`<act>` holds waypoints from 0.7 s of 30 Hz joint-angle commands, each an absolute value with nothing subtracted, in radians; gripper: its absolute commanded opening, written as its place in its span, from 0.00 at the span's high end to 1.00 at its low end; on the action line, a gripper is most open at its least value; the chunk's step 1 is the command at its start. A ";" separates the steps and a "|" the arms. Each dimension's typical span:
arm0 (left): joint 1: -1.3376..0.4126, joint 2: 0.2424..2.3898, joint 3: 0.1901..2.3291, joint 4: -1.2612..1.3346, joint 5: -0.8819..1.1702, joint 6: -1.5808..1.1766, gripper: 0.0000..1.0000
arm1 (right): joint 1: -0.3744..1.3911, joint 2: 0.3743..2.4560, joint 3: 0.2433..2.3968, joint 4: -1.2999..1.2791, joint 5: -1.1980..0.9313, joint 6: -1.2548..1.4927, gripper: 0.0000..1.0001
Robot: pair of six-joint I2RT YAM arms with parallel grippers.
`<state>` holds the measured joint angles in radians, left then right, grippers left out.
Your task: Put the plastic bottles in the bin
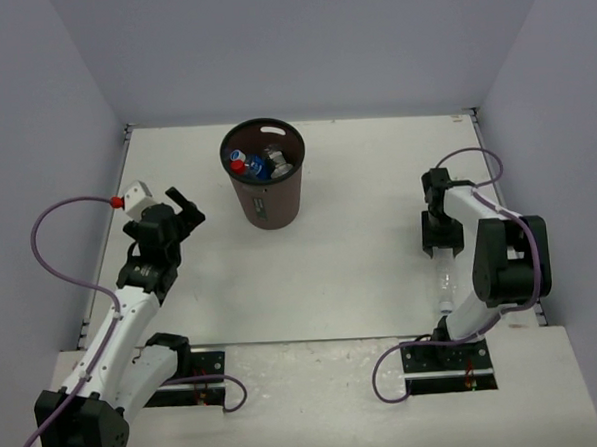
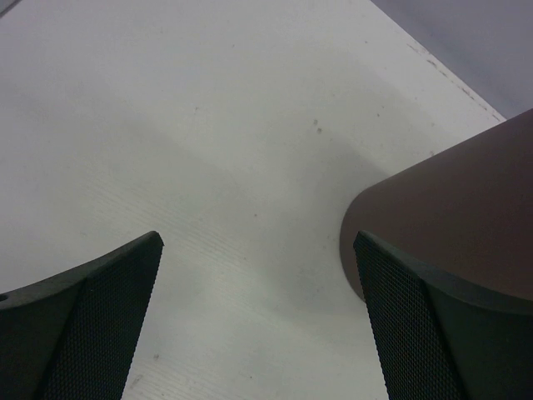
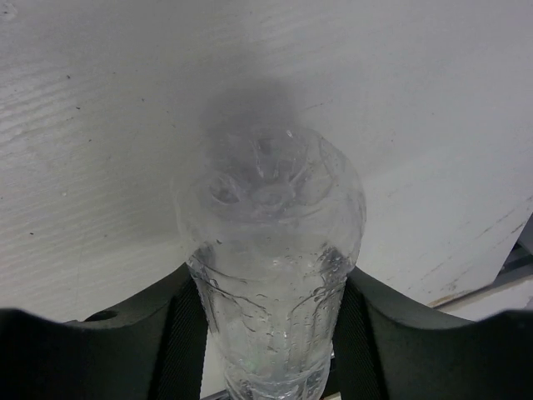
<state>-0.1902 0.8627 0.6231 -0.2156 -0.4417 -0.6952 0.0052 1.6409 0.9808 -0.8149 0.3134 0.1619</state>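
Note:
The maroon-brown bin (image 1: pixel 274 207) stands at the far middle of the table. Bottles lie inside it: one with a red cap (image 1: pixel 238 167), one with a blue label (image 1: pixel 258 169) and a clear one (image 1: pixel 278 160). An orange bottle does not show. My right gripper (image 1: pixel 442 248) is shut on the plain clear bottle (image 1: pixel 444 286), low over the table's right side. In the right wrist view the bottle (image 3: pixel 271 208) sits squeezed between the fingers of the gripper (image 3: pixel 268 279). My left gripper (image 1: pixel 185 211) is open and empty, left of the bin. In the left wrist view the gripper (image 2: pixel 258 242) has the bin wall (image 2: pixel 450 200) beside its right finger.
The table's right edge (image 1: pixel 539 306) lies close to the right arm and shows in the right wrist view (image 3: pixel 491 279). Grey walls enclose the table on three sides. A purple cable (image 1: pixel 53 221) loops beside the left arm.

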 commanded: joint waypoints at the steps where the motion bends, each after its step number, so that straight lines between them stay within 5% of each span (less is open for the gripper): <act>1: -0.183 0.832 0.613 -0.209 -0.474 -0.690 0.00 | 0.005 1.598 1.050 -0.839 0.292 0.183 0.85; 4: -0.183 0.834 0.610 -0.201 -0.454 -0.689 0.00 | 0.013 1.540 1.119 -0.851 0.208 0.165 0.95; 10: -0.183 0.838 0.615 -0.213 -0.443 -0.689 0.00 | 0.106 1.301 1.247 -0.708 -0.139 0.099 0.97; 15: -0.183 0.820 0.618 -0.220 -0.412 -0.689 0.00 | 0.222 1.092 1.313 -0.324 -0.389 0.177 0.96; 21: -0.183 0.798 0.620 -0.227 -0.367 -0.690 0.00 | 0.412 1.076 1.357 0.142 -0.358 0.216 0.94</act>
